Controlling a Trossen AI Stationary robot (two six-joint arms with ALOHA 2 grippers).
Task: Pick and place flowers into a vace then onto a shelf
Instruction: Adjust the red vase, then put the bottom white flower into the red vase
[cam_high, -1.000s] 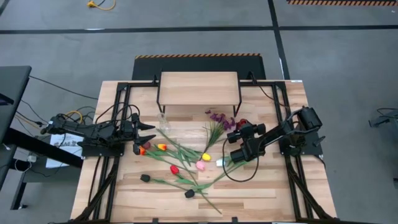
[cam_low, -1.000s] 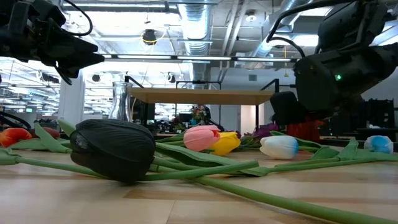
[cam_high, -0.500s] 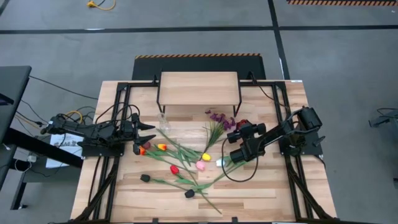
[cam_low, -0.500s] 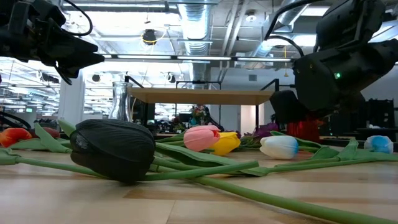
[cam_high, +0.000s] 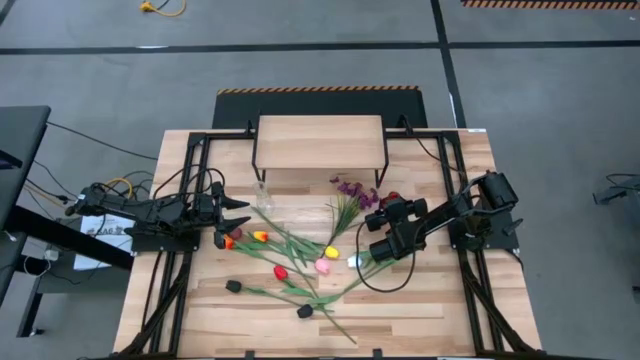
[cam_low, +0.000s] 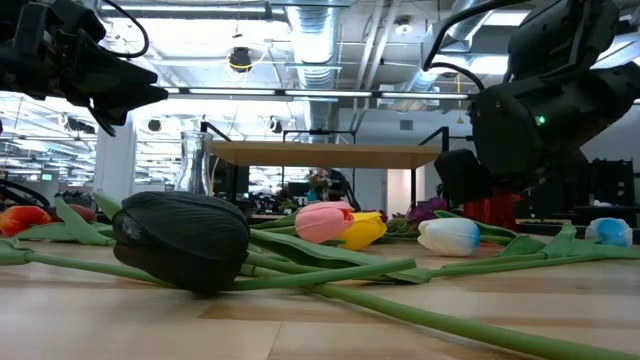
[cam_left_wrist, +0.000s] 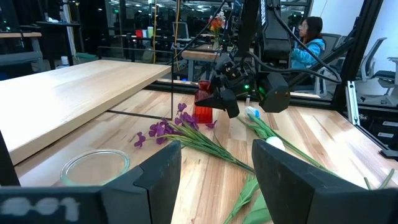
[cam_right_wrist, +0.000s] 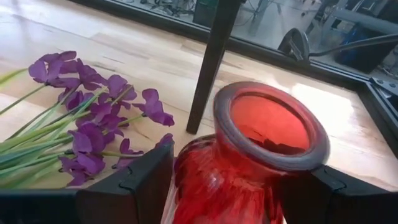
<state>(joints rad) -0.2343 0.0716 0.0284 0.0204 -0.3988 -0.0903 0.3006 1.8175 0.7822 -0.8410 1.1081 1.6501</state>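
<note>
- Red glass fills the right wrist view: the right gripper (cam_right_wrist: 227, 180) has one dark finger on each side of a red vase (cam_right_wrist: 249, 149), spread wide, with the vase neck between them
- I cannot tell if the fingers press the glass yet or just stand beside it
- From above, the right gripper (cam_high: 383, 217) sits near the right leg of the shelf (cam_high: 320, 140), and the red vase (cam_high: 388, 196) peeks out just past it
- Purple sprigs (cam_right_wrist: 87, 118) lie on the table right beside the red vase
- The other flowers (cam_high: 290, 262) lie spread over the middle of the table (cam_high: 440, 310), red, yellow, pink, white and black heads, none in a vase yet
- A clear vase (cam_high: 263, 196) stands near the left leg of the shelf
- The left gripper (cam_high: 238, 215) hangs over the left side of the table with its fingers apart, holding nothing, close to an orange flower (cam_high: 229, 242)
- I think the step in hand is getting hold of the red vase, before any flower goes in
- Next, the right fingers need to squeeze gently on the neck and keep the vase upright
- Glass is slippery and round, so a crooked grip could tip it onto the purple sprigs
</note>
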